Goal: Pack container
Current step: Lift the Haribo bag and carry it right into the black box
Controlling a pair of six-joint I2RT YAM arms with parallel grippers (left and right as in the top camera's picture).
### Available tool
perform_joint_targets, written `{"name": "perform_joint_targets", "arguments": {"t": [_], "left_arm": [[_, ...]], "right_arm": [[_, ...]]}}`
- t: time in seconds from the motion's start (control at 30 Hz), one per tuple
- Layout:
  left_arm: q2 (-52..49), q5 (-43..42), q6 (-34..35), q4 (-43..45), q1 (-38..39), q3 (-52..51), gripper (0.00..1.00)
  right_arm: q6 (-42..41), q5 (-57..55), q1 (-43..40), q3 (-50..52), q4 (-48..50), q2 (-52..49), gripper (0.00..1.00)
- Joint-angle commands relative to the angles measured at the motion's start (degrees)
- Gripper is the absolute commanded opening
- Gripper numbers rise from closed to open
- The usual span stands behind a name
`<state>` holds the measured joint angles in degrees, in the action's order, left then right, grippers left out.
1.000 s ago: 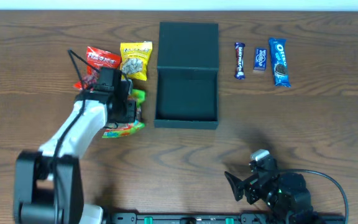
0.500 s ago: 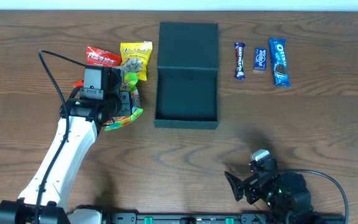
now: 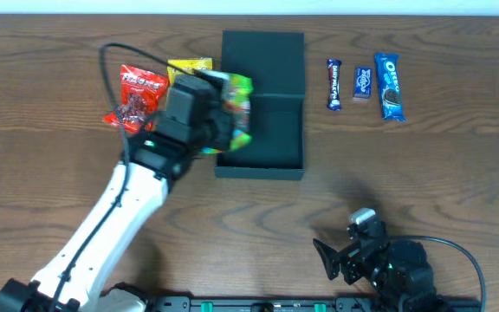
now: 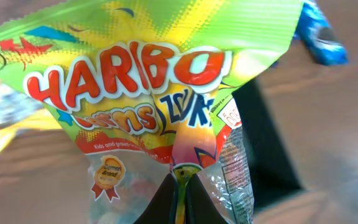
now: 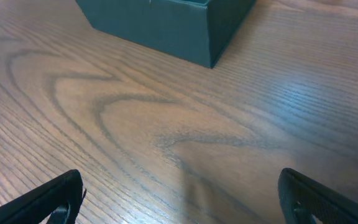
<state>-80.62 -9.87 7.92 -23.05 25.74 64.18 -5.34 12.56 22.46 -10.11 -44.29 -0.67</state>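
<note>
The dark green container (image 3: pixel 258 172) stands open at the table's middle, its flat lid (image 3: pixel 262 54) lying back behind it. My left gripper (image 3: pixel 222 123) is shut on the edge of a green Haribo gummy bag (image 3: pixel 237 106), which hangs in the air over the container's left rim. In the left wrist view the bag (image 4: pixel 142 93) fills the frame, its seam pinched in the left gripper (image 4: pixel 180 200), with the container's dark inside (image 4: pixel 269 149) behind it. My right gripper (image 3: pixel 332 260) rests open near the table's front; its view shows the container's corner (image 5: pixel 166 25).
A red snack packet (image 3: pixel 137 91) and a yellow packet (image 3: pixel 187 66), partly hidden by the left arm, lie left of the container. Right of it lie a dark blue bar (image 3: pixel 334 84), a small blue packet (image 3: pixel 362 82) and an Oreo pack (image 3: pixel 389 85).
My left gripper has lifted the Haribo bag off the table and carried it right, from beside the red and yellow packets to above the container's left rim. The right arm has not moved.
</note>
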Motion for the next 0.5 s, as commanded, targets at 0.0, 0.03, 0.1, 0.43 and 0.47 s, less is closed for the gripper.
{"name": "perform_joint_targets", "arguments": {"t": [0.0, 0.03, 0.1, 0.43, 0.47], "left_arm": [[-3.1, 2.0, 2.3, 1.3, 3.7, 1.4, 0.06], [-4.1, 2.0, 2.6, 1.8, 4.5, 1.4, 0.05], [-6.3, 3.0, 3.8, 3.0, 6.0, 1.4, 0.06], [-12.7, 11.3, 3.2, 3.9, 7.8, 2.4, 0.06], [-12.9, 11.8, 2.7, 3.9, 7.8, 2.4, 0.06]], "right_arm": [[1.2, -0.1, 0.9, 0.3, -0.1, 0.4, 0.99], [1.2, -0.1, 0.9, 0.3, -0.1, 0.4, 0.99], [1.2, -0.1, 0.9, 0.3, -0.1, 0.4, 0.99], [1.2, -0.1, 0.9, 0.3, -0.1, 0.4, 0.99], [1.2, -0.1, 0.9, 0.3, -0.1, 0.4, 0.99]]}}
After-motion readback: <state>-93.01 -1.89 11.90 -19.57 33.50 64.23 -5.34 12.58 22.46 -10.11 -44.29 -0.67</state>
